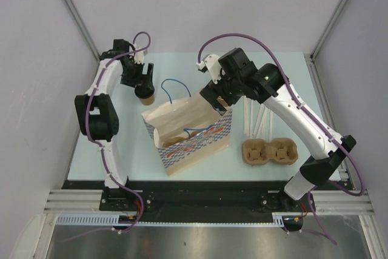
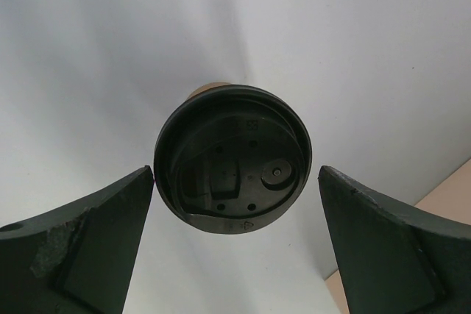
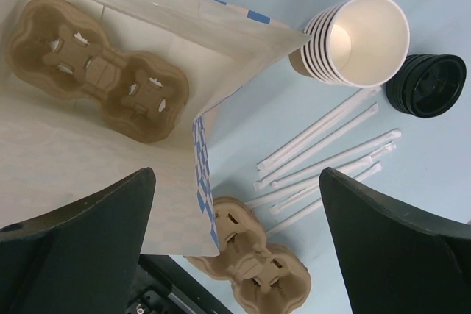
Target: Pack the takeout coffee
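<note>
Tan paper and a black plastic lid make up the coffee cup (image 1: 145, 95). It stands upright on the pale blue table (image 1: 182, 65), at the far left, just beside the far left corner of the paper bag (image 1: 188, 128). We see the left gripper (image 1: 144, 80) directly above it. In the left wrist view the round lid fills the gap between the two dark fingers (image 2: 73, 248), which stand spread wide on either side. The left fingertip is just beside the lid's rim, and a clear strip of table shows between the lid and the right fingertip. We cannot tell whether either finger touches the cup, and the jaws have not closed on it.

The bag is brown with a blue pattern and blue cord handles, and it sits mid-table with its mouth gaping. The right gripper (image 1: 219, 101) is at the far right edge of that mouth. Its fingers are wide apart too, and in the right wrist view we find nothing between them. Through that camera we look down into the bag, where a moulded brown cup carrier (image 3: 96, 79) lies on the white inside of the paper.

A second carrier (image 1: 271, 151) lies on the table to the right of the bag, well apart from the coffee cup. A loose fan of white wrapped straws (image 3: 324, 152) lies just beyond it. Past the straws is a stack of lidless cups (image 3: 360, 38), nested together. Just beside them is a black lid (image 3: 427, 84), and we cannot tell whether it is one lid or a short pile.
</note>
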Controlling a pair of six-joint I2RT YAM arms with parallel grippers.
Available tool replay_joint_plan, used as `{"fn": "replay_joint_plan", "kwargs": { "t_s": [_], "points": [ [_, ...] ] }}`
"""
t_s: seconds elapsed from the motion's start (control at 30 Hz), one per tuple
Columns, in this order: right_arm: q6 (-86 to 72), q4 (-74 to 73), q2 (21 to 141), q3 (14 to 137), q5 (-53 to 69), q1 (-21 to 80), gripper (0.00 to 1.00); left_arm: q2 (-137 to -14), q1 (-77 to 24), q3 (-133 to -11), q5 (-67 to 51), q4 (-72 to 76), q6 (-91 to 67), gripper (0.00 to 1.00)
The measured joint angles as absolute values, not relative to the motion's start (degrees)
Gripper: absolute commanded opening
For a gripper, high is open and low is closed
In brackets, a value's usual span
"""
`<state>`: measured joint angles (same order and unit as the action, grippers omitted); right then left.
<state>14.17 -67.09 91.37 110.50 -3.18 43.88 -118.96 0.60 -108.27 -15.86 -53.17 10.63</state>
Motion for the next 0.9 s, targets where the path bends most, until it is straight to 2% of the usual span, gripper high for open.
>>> {"fn": "replay_joint_plan", "kwargs": {
  "t_s": [0.9],
  "points": [
    [15.09, -69.08, 94.21, 114.34, -1.61, 41.71, 0.99, -120.99, 0.6, -109.65, -15.2, -52.88, 10.57, 0.99]
  ]
}}
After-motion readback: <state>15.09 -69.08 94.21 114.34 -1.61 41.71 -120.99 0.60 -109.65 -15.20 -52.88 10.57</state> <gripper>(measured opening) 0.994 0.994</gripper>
